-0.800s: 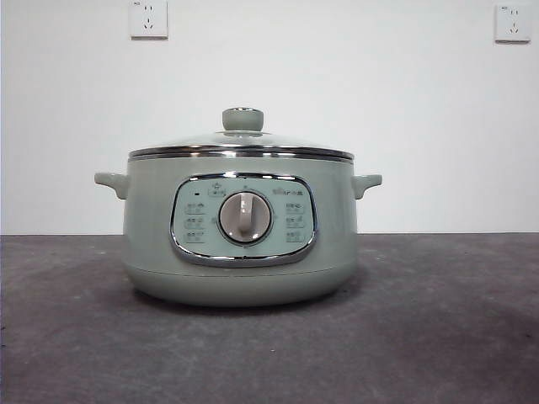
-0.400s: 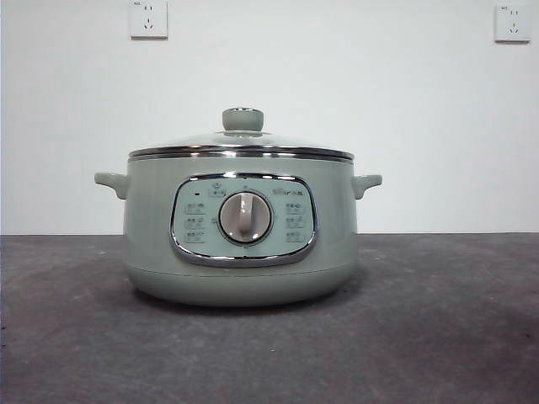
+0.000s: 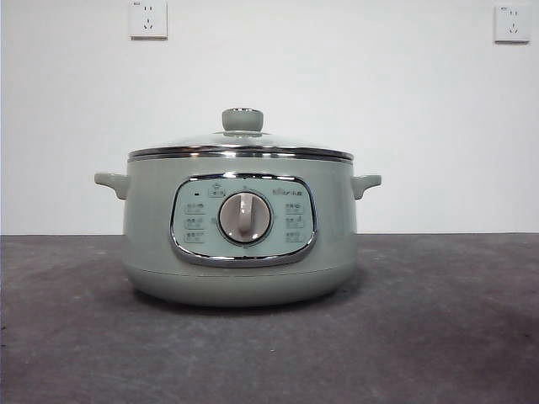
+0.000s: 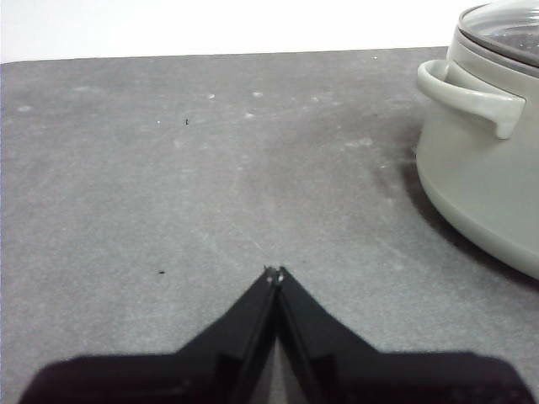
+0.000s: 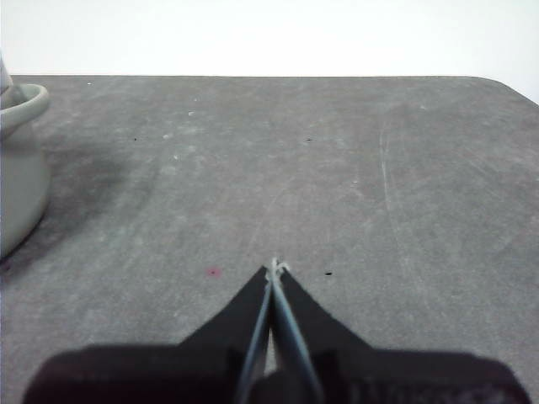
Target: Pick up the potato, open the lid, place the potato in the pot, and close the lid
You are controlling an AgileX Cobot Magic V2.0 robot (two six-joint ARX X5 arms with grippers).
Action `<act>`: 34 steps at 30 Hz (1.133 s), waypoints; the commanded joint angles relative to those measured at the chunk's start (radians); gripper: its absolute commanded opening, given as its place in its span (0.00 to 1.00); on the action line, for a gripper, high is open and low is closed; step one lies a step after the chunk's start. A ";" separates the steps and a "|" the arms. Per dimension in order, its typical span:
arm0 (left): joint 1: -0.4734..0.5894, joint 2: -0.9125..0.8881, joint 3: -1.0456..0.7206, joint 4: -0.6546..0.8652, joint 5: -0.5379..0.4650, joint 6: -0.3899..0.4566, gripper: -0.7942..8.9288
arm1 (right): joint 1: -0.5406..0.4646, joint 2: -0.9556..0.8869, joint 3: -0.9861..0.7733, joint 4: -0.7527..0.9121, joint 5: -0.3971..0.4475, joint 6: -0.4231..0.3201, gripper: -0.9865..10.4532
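1. Front view, setting: a plain white wall (image 3: 337, 84) with two power sockets, one at upper left (image 3: 148, 18) and one at upper right (image 3: 513, 23); below it, a dark grey table (image 3: 438, 337) with a mottled surface.
2. Front view, the pot (image 3: 240, 269): pale sage-green, squat, standing upright on the table at centre. A small handle projects on each side. A chrome-framed front panel carries a silver dial (image 3: 245, 218).
3. Front view, the lid (image 3: 240, 143): domed glass with a steel rim, seated flat on the pot, closed. Its round green knob (image 3: 242, 119) stands at top centre. No gripper shows in this view.
4. Left wrist view: the left gripper (image 4: 274, 273) hangs over bare table, black jaws pressed together at the tips, holding nothing. The pot stands off to one side, near but apart; one side handle (image 4: 467, 93) and part of the lid's glass are visible.
5. Right wrist view: the right gripper (image 5: 274, 268) is over bare table, jaws together, empty. Only the pot's edge and one handle show at the frame's margin, well apart.
6. The potato: not visible in any view.
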State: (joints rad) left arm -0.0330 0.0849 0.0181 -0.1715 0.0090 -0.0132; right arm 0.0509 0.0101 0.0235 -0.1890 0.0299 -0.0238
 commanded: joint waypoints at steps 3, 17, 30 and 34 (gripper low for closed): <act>0.004 0.000 -0.010 0.005 -0.002 -0.009 0.08 | 0.000 -0.002 -0.009 0.004 0.004 -0.006 0.09; 0.004 0.000 -0.010 0.005 -0.002 -0.009 0.08 | -0.001 -0.002 -0.009 0.004 0.004 -0.006 0.09; 0.004 0.000 -0.010 0.005 -0.002 -0.009 0.08 | -0.047 -0.002 -0.008 0.002 0.004 -0.006 0.09; 0.004 0.000 -0.010 0.005 -0.002 -0.009 0.08 | -0.047 -0.002 -0.008 0.002 0.004 -0.006 0.09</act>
State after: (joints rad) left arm -0.0330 0.0849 0.0181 -0.1715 0.0090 -0.0132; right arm 0.0051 0.0101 0.0238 -0.1902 0.0299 -0.0238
